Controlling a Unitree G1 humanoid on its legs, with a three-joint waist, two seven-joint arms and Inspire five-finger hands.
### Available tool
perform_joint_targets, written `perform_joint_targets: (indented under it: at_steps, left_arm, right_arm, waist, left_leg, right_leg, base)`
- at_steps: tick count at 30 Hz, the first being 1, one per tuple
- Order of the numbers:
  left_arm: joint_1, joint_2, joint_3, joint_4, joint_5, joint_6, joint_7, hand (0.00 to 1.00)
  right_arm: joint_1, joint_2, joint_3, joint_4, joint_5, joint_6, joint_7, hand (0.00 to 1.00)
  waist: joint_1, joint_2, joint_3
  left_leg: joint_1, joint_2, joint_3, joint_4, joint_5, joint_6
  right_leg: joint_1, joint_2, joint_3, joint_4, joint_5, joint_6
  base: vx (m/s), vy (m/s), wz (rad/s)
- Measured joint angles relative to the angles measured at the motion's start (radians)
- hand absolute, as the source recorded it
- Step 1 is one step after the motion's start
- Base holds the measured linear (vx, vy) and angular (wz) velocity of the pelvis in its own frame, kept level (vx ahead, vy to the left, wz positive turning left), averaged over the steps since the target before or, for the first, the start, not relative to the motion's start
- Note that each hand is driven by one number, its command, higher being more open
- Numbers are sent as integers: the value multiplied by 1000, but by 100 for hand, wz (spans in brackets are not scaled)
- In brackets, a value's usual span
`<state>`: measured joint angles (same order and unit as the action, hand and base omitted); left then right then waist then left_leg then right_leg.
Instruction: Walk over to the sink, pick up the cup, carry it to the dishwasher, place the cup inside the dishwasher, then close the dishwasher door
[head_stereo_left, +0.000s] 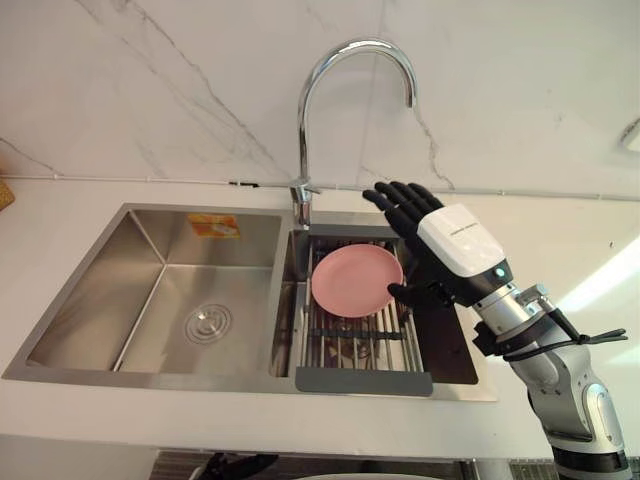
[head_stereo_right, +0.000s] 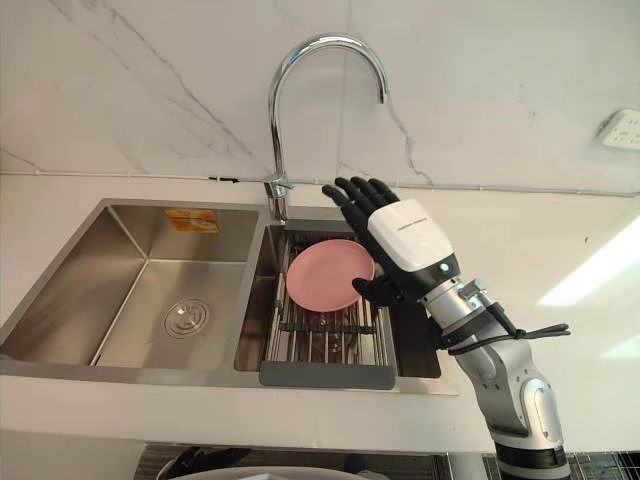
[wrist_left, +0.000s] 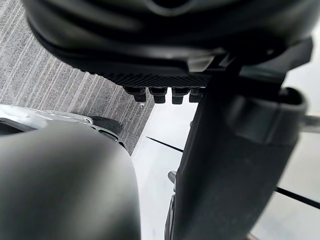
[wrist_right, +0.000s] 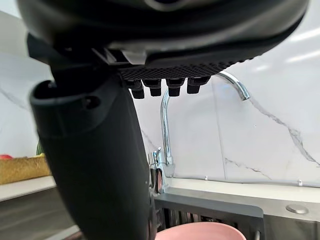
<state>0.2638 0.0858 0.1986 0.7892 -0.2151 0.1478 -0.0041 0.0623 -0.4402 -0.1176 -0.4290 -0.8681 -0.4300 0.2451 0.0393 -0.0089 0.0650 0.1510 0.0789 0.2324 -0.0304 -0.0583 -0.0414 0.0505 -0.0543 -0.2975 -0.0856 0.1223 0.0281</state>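
Right hand (head_stereo_left: 452, 248) hovers over the sink's (head_stereo_left: 120, 300) right basin, fingers straight and spread. Its thumb is at the rim of a pink plate (head_stereo_left: 355, 280), perhaps touching it. That plate lies tilted on the drying rack (head_stereo_left: 360, 350) below the tap (head_stereo_left: 335, 60). Left hand (wrist_left: 165, 55) hangs loose and empty.

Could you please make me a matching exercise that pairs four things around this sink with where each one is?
Things:
1 plate
2 tap
3 right hand
4 orange sticker

Places:
A on the back wall of the left basin
B open, over the right side of the rack
C in the rack, in the right basin
D standing at the back, between the two basins

Pairs: 1-C; 2-D; 3-B; 4-A
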Motion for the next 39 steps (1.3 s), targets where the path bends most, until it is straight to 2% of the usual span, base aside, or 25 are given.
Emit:
perform_joint_targets:
  at_steps: [12, 17, 31, 39]
  left_arm:
    - [14, -1, -4, -18, 0, 0, 1, 100]
    - [17, 0, -12, -24, 0, 0, 3, 100]
    - [16, 27, -72, -24, -2, -1, 3, 100]
    - [14, 36, -93, -24, -2, -2, 7, 100]
  right_arm:
    - [51, 0, 66, 17, -117, 7, -10, 100]
    - [66, 2, 88, 72, -141, 43, -19, 100]
    - [66, 30, 187, 263, -198, 130, -133, 100]
    - [61, 45, 220, 295, -275, 130, -198, 100]
  waist:
    - [-1, 0, 0]
    - [0, 1, -1]
    - [2, 3, -1]
    - [3, 4, 0]
  left_leg:
    - [0, 0, 2, 0, -1, -1]
    - [-1, 0, 1, 0, -1, -1]
    - [-3, -1, -7, -3, 0, -1]
    - [-2, -5, -18, -4, 1, 0]
  right_leg:
    - [-1, 0, 2, 0, 0, 0]
    - [-2, 0, 2, -1, 0, 0]
    - [-4, -1, -3, -1, -1, 0]
    - [1, -5, -12, -1, -2, 2]
  base:
    - [0, 0, 0]
    - [0, 0, 0]
    - [0, 0, 0]
    - [0, 0, 3]
